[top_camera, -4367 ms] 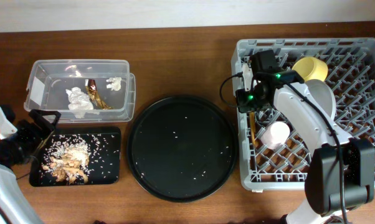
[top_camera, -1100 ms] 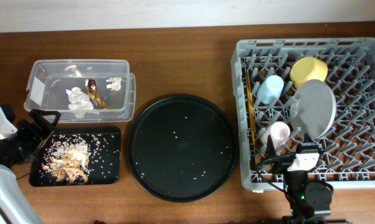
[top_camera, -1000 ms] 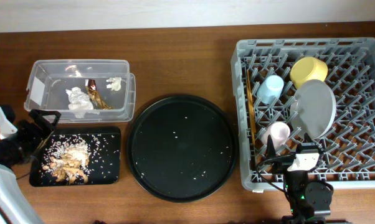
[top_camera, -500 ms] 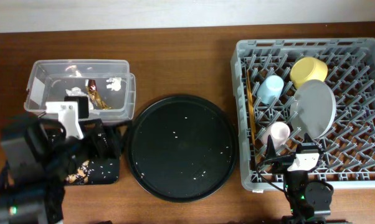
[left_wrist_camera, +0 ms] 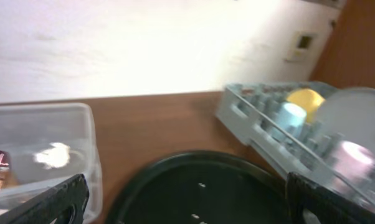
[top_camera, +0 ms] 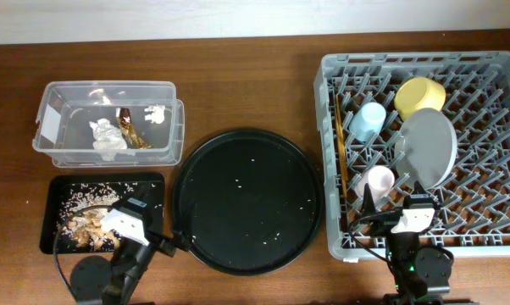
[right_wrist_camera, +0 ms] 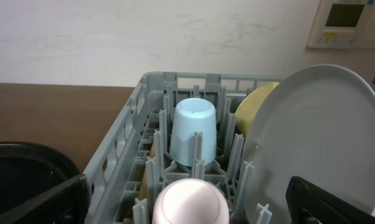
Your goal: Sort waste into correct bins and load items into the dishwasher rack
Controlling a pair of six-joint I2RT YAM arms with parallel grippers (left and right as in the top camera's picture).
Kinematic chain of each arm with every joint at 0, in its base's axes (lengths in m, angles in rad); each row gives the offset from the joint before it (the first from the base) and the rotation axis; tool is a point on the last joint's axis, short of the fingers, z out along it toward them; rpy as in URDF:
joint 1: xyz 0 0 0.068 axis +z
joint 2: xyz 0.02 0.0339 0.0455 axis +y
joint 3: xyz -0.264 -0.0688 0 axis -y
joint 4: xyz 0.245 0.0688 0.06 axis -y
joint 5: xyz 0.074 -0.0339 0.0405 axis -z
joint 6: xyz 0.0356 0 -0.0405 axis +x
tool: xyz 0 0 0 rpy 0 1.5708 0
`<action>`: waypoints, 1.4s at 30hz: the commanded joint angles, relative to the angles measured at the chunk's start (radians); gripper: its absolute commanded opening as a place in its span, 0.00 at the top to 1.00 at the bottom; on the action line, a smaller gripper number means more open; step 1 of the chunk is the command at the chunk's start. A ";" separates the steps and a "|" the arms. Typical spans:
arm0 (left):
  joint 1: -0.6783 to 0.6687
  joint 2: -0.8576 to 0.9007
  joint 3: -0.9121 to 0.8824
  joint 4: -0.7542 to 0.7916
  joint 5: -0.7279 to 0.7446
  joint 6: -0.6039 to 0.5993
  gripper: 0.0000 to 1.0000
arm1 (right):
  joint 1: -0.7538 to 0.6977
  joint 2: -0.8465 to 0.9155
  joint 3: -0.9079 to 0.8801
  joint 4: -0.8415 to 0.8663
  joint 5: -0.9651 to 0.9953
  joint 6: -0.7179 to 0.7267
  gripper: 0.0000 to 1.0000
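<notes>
Left pincer [left_wrist_camera: 187, 208] and right pincer [right_wrist_camera: 187, 208] gape empty; gold utensils [top_camera: 340, 161] lie front-to-back in rack [top_camera: 424, 61].

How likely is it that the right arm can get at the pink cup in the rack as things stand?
Probably yes. The pink cup sits upturned in the rack, straight ahead of the open right fingers, with nothing over it. The grey plate standing beside it may crowd one finger.
</notes>
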 commanded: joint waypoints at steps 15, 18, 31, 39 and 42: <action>-0.011 -0.183 -0.286 0.118 -0.461 0.095 0.00 | -0.005 -0.006 -0.005 -0.006 0.006 0.001 0.02; -0.043 -0.183 -0.286 0.117 -0.461 0.230 0.00 | -0.005 -0.006 -0.005 -0.005 0.006 0.001 0.02; -0.045 -0.183 -0.286 0.118 -0.461 0.231 0.00 | -0.005 -0.006 -0.005 -0.006 0.006 0.001 0.02; -0.045 -0.183 -0.286 0.118 -0.461 0.230 0.00 | -0.005 -0.006 -0.005 -0.006 0.006 0.001 0.02; -0.045 -0.183 -0.286 0.118 -0.461 0.230 0.00 | -0.005 -0.006 -0.005 -0.006 0.006 0.001 0.02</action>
